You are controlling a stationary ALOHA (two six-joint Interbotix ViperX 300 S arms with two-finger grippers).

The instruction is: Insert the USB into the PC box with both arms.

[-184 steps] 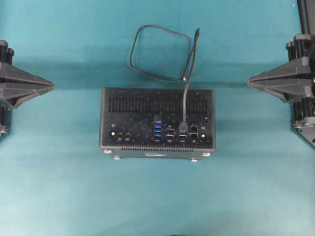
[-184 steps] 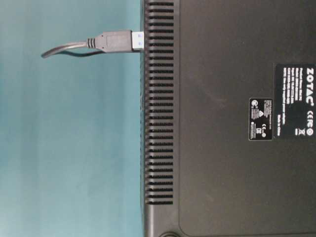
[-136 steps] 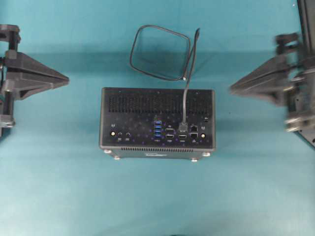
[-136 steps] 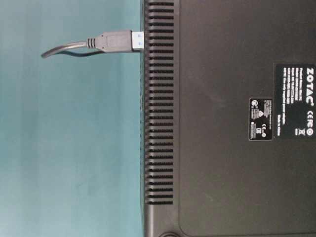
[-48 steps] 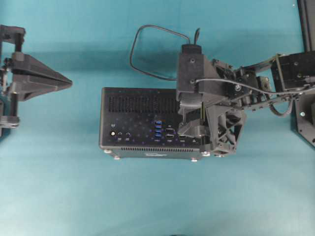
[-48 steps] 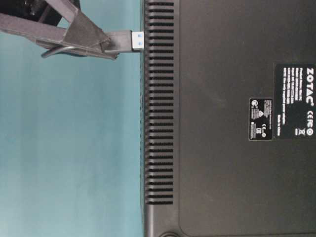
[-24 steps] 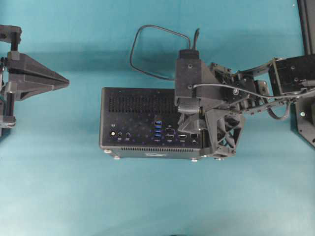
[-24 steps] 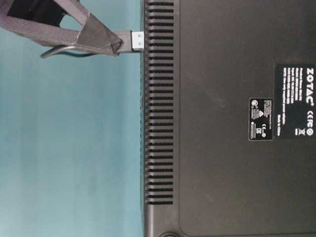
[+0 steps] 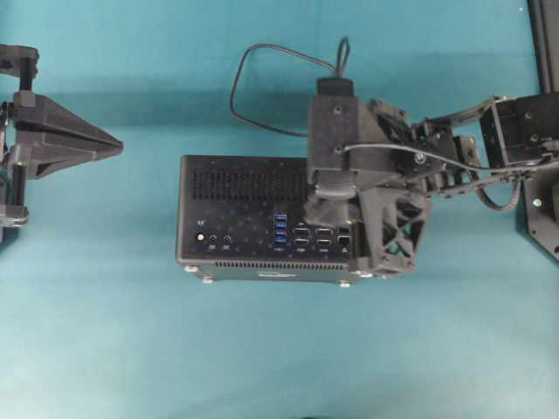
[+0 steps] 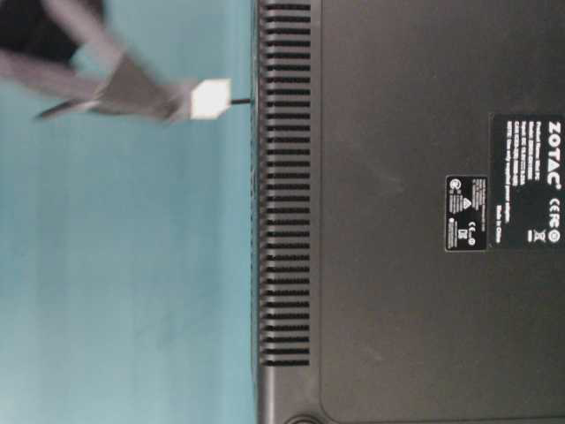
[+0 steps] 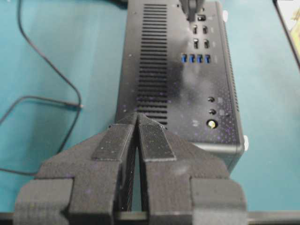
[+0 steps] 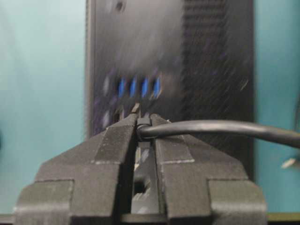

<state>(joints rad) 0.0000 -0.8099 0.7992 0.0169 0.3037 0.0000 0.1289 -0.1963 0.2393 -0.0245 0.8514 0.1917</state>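
1. Now the right pincer (image 12: 143,123) is clamping narrowly on the USB (image 12: 143,127) at the neck where the cable leaves the plug; the cable is running off toward 3 o'clock in the right wrist view.
2. From table level the plug's metal tip (image 10: 210,98) is sitting just clear of the PC box (image 10: 406,212), apart from the vent wall. The picture is motion-blurred there, so alignment is hard to judge.
3. Seen from overhead, the right pincer (image 9: 321,209) is hanging over the port panel of the box, right of the blue ports (image 9: 279,229). Gripping close to the plug is likely giving control of its angle for insertion.
4. The left pincer (image 11: 137,123) is resting with jaws together, holding nothing, off the box's 9 o'clock side in the overhead view. My judgement: it is idle there, not bracing the box against the push.
5. Slack cable (image 9: 262,87) is lying looped on the teal surface (image 9: 279,349) at 12 o'clock from the box.
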